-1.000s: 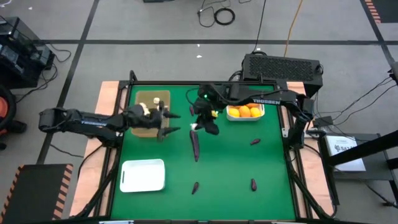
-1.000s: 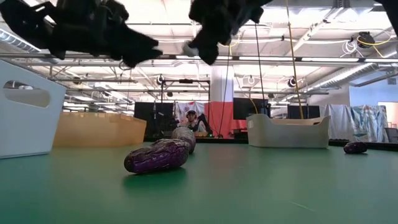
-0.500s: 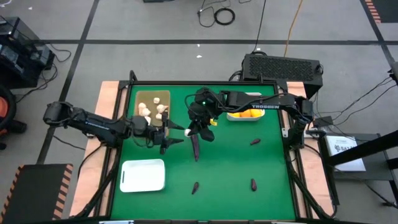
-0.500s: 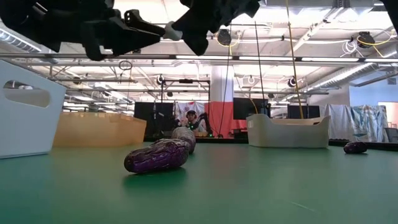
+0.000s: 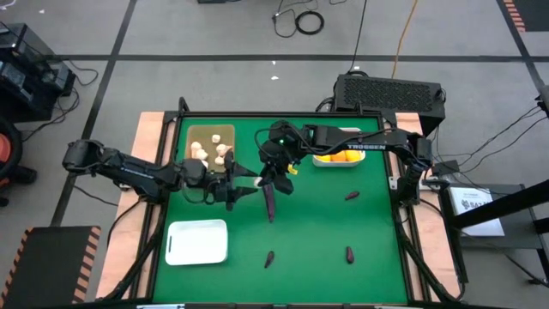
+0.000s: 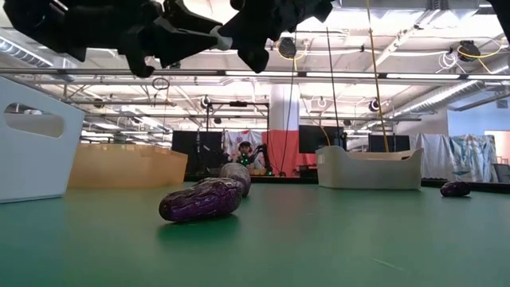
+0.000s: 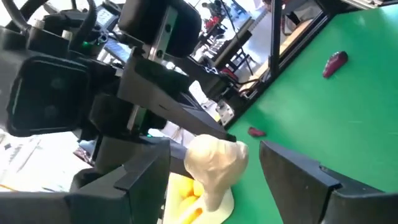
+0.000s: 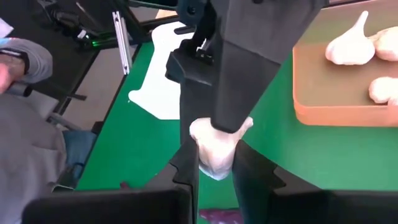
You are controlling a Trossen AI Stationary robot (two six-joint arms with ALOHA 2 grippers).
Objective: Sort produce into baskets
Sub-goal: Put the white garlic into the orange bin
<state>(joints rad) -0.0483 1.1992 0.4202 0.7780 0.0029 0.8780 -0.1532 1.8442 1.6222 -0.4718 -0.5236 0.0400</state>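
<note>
A: Which change is shown, near to far?

B: The long eggplant [image 5: 269, 202] lies on the mat. Above it, a garlic bulb [image 8: 214, 148] is pinched by the right gripper [image 8: 214, 163]; the left gripper [image 7: 214, 171], fingers spread, has been brought from the tan tray [image 5: 202, 176] to flank it.

A: Meaning?

B: A handover toward the tray is judged imminent.
</note>
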